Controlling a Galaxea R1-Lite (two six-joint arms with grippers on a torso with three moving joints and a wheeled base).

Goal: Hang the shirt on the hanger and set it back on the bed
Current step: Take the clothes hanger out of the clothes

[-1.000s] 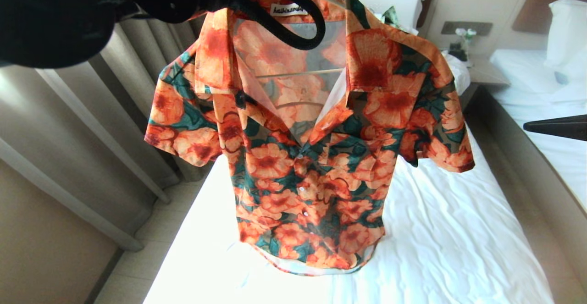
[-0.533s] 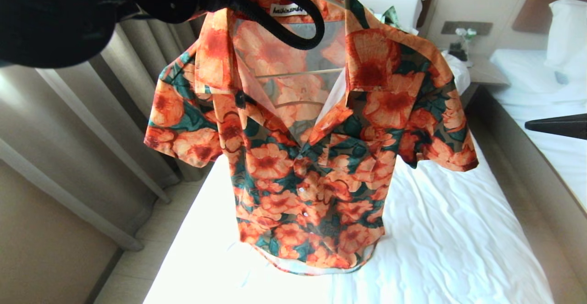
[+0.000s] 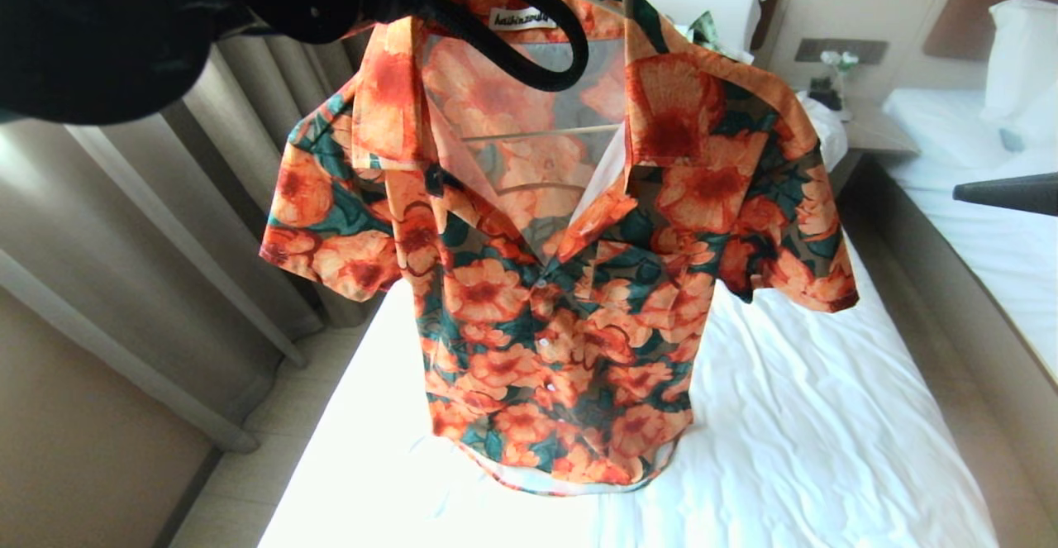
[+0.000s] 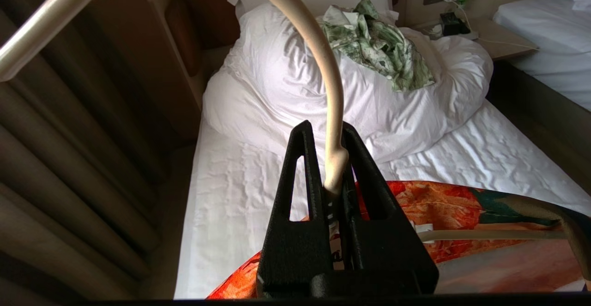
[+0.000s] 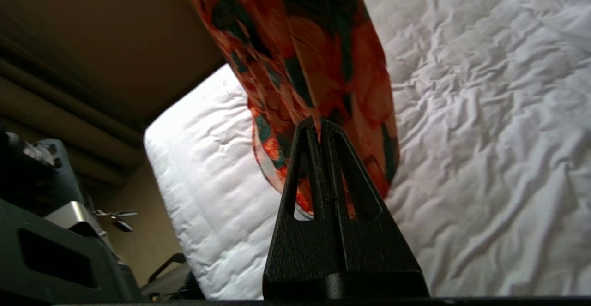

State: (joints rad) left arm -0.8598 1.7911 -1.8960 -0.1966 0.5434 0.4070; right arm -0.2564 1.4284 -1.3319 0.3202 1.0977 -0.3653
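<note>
So my right arm (image 3: 1004,193) is creeping up and further out toward the right edge of the head view compared to a second ago, and the shirt (image 3: 562,283) is swaying just a touch, its right sleeve hem wobbling a bit. Everything else is sitting the same.

My left gripper (image 4: 330,158) is clamping on the hanger (image 4: 333,112), right at the base of the curved hook, with both fingers (image 4: 302,177) pinching the cream wire between them. I'm holding it up high on the left near the top of the head view, so the shirt is hanging in the air over the bed (image 3: 826,416), not lying on it. The shirt is sitting on the hanger with the collar spread open and the neck label showing at the top, buttons done up lower down. The hem is dangling just over the near part of the white sheet; can't tell if it's brushing it.

My right gripper (image 5: 319,128) is pressed fully together with nothing in it. It's hanging out off to the right, apart from the shirt, pointing toward the sleeve on that side.

Far end of the bed is carrying the bunched duvet (image 4: 369,98) with a green leaf-print garment (image 4: 378,47) crumpled on top. A nightstand (image 3: 868,122) is standing far right, between this bed and a second bed (image 3: 992,201).
</note>
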